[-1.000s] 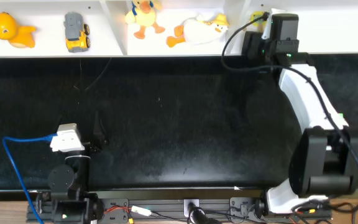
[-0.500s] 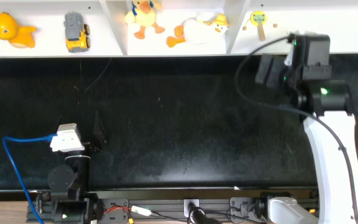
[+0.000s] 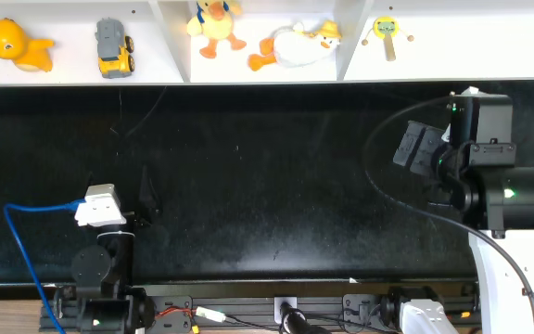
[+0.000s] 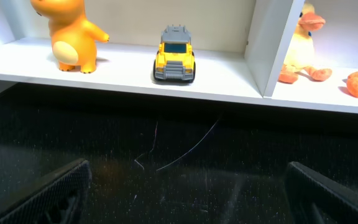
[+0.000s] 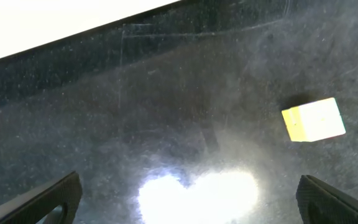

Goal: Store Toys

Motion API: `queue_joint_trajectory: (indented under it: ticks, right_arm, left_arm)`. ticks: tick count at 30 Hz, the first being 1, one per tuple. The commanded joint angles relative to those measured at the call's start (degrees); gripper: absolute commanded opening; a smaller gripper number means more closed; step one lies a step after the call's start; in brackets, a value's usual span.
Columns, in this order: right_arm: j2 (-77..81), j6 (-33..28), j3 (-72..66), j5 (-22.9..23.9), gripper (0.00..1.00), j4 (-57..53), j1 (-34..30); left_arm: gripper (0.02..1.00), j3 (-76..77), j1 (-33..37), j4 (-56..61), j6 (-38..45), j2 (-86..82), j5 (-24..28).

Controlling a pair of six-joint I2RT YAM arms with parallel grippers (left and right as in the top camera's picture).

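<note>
In the right wrist view, your right gripper point(image 5: 188, 208) hangs over the glossy black worktop point(image 5: 135, 112). Its fingers point(image 5: 45, 198) are spread wide, with nothing between them. A small yellow-and-white block point(image 5: 314, 119), flat-faced and sharp-cornered, lies alone on the speckled surface. If it counts as a toy, it looks like the one piece not yet stored. Come straight down on it, square the fingers to two flat sides, and close gently, since hard smooth faces may slip.

In the left wrist view, your left gripper point(image 4: 185, 199) is likewise wide and empty, facing the white shelf point(image 4: 229, 87). A glossy orange toy figure point(image 4: 67, 34) and a hard yellow truck point(image 4: 176, 55) stand in one compartment. In the next compartment sits a soft plush duckling point(image 4: 300, 43).

In the top view, a white plush duck point(image 3: 297, 44) lies beside the duckling, and a small yellow stick-limbed toy point(image 3: 387, 32) lies in the right compartment. Keep any new piece clear of these as you set it in, low over the shelf's front edge.
</note>
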Motion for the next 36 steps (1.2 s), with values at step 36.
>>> queue_joint_trajectory:
  ticks: [36]
  right_arm:
    - [30.05, -28.04, 0.59, -9.07, 0.996, 7.23, -33.73]
  left_arm:
    - [0.998, -0.52, -0.37, 0.17, -0.61, -0.72, 0.76]
